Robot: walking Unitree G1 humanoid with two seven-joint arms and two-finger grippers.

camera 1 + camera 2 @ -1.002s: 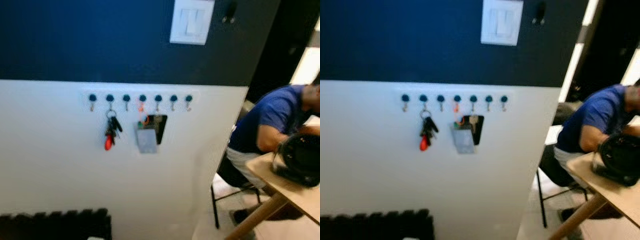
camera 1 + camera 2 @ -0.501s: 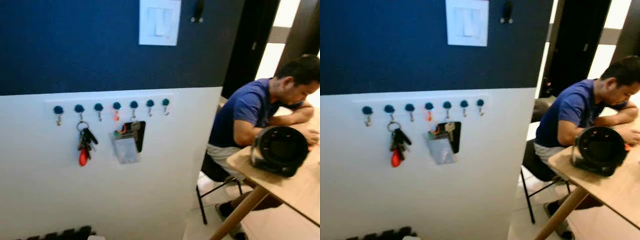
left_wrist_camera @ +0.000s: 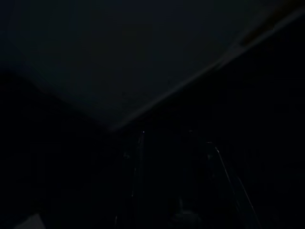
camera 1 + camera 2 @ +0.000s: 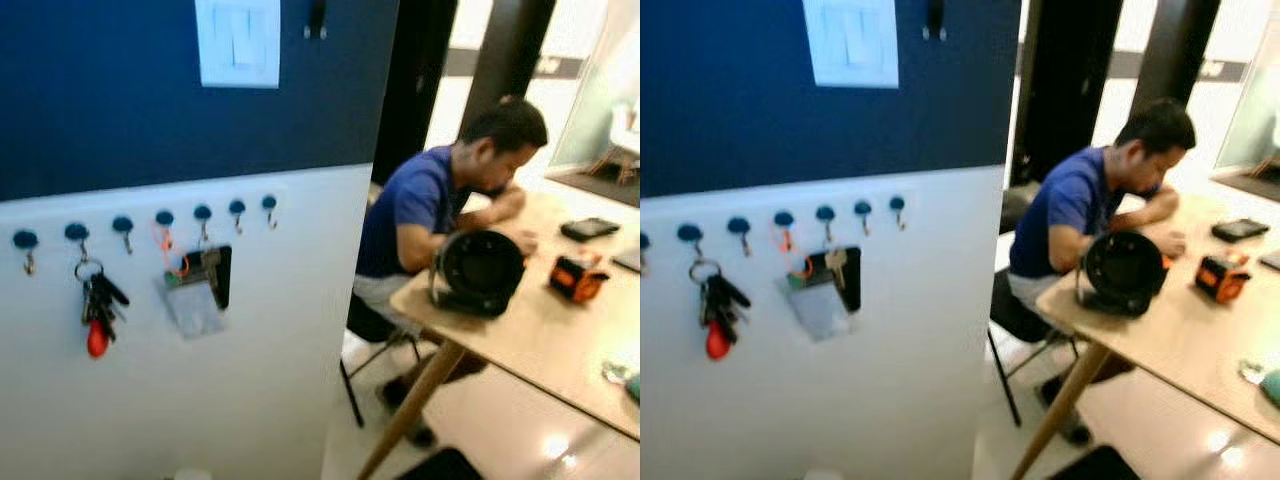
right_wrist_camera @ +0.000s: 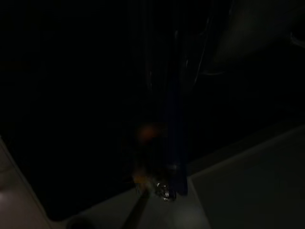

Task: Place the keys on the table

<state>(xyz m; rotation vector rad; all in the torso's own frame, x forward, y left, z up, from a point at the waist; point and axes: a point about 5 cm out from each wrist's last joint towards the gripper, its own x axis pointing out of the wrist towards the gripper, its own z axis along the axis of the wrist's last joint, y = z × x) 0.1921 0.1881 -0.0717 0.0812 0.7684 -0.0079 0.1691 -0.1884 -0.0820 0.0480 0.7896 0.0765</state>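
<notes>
- The wall [image 4: 150, 400] takes the 9 o'clock half of the head views, dark blue above and white below, with a white light switch [image 4: 238, 42] at 11 o'clock.
- A wooden surface [image 4: 560, 330] stands at 3 o'clock. A person in a blue shirt [image 4: 410, 210] sits at its left end and leans over it.
- On the surface, a round black device [image 4: 480, 272] is near the person, an orange and black object [image 4: 574, 278] lies beside it, and a flat black object [image 4: 590, 229] is farther back.
- A row of blue hooks [image 4: 165, 218] crosses the white part of the wall.
- A clear card holder [image 4: 192, 300] hangs from one hook.
- The keys [image 4: 95, 305], with a red fob, hang from a hook at 9 o'clock, well apart from the surface.
- Both wrist views are very dark. In the right wrist view something blue and orange with a small shine [image 5: 162, 181] shows dimly, and I cannot tell what it is. For both grippers I cannot tell how the fingers stand.
</notes>
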